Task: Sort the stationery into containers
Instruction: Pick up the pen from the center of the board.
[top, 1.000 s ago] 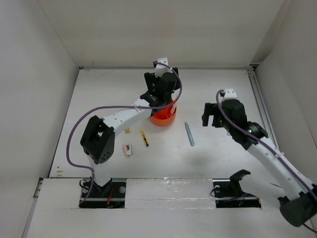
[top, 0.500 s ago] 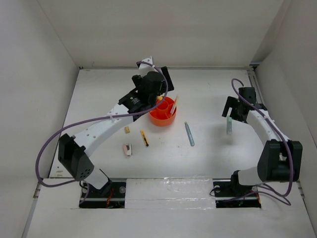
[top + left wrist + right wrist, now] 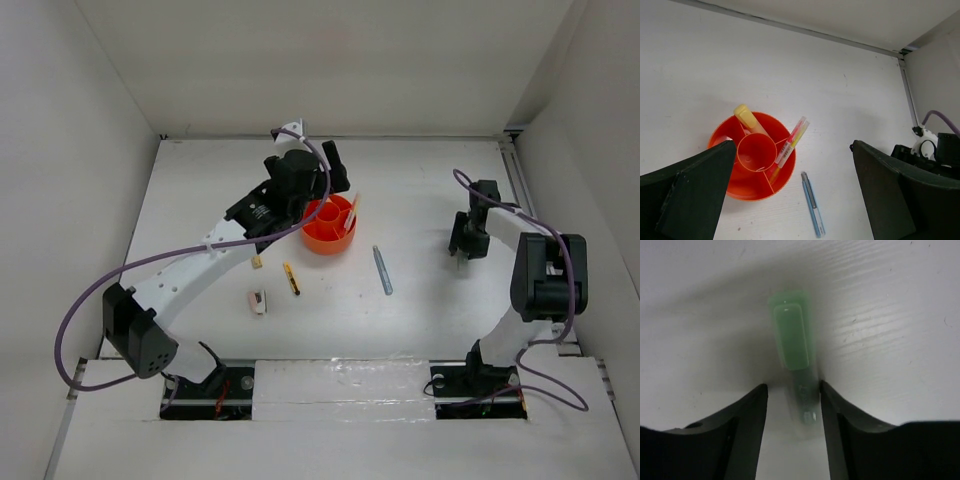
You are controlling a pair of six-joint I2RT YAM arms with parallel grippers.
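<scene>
The orange organizer tub (image 3: 326,244) stands at mid-table. In the left wrist view the tub (image 3: 740,182) holds a yellow marker (image 3: 747,116) and a red-and-yellow pen (image 3: 790,143) in its outer compartments. My left gripper (image 3: 318,185) hovers wide open over the tub, with nothing between its fingers (image 3: 690,195). On the table lie a grey-blue pen (image 3: 383,270), an orange-black pen (image 3: 291,278), a tan eraser (image 3: 257,262) and a pink-white eraser (image 3: 259,300). My right gripper (image 3: 464,244) is down at the table on the right. It straddles a pale green pen (image 3: 790,337): the right finger touches it, with a gap on the left.
White walls close in the table on the left, the back and the right. A metal rail (image 3: 524,195) runs along the right edge, close to my right gripper. The grey-blue pen (image 3: 811,202) lies just right of the tub.
My right arm has swung out to the right and come down over the green pen, and its jaws have narrowed around it. My left arm has pulled back slightly from the tub.
</scene>
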